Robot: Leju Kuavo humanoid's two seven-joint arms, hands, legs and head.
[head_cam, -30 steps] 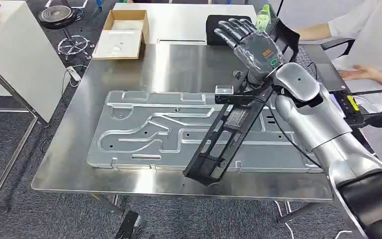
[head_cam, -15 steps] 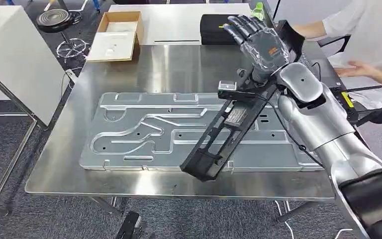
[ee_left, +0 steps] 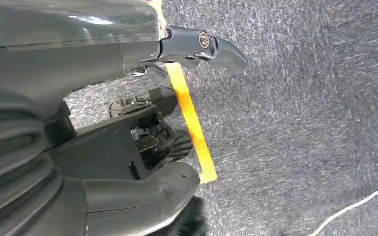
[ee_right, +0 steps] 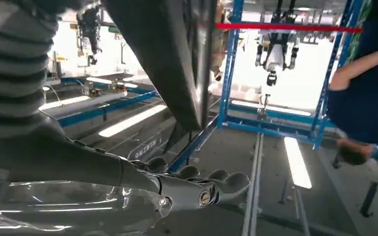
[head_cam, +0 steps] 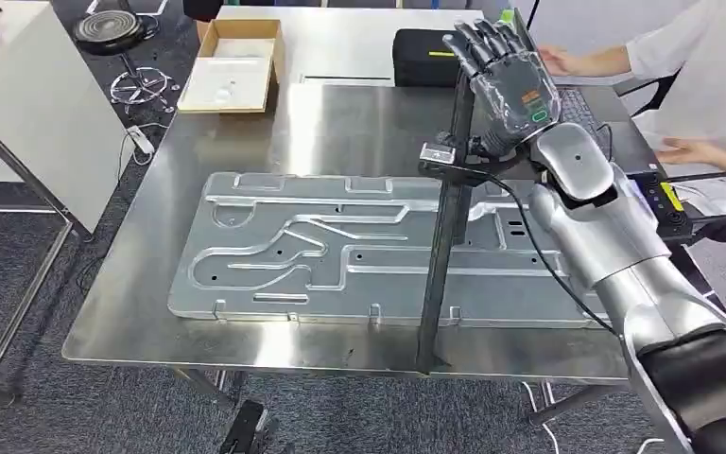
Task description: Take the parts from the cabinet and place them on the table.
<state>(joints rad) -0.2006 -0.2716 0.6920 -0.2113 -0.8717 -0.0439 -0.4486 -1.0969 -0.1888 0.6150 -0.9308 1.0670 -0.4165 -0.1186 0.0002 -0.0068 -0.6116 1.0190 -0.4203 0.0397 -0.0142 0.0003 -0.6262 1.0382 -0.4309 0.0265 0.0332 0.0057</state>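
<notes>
— One long black part (head_cam: 442, 255) stands on edge across the stamped metal panel (head_cam: 284, 251) on the steel table (head_cam: 246, 345). Hold?

— Right hand (head_cam: 509, 80) raised, fingers (head_cam: 480, 40) extended and spread. Part meets it near the wrist; actual grasp apparently obscured. Left hand (ee_left: 128, 113) hangs over carpet, state unclear.

Open cardboard box (head_cam: 232, 64) and black case (head_cam: 425, 57) sit beyond the worktop's far edge. Person's hand (head_cam: 688, 151) at right. Stool base (head_cam: 113, 33) on carpet.
</notes>
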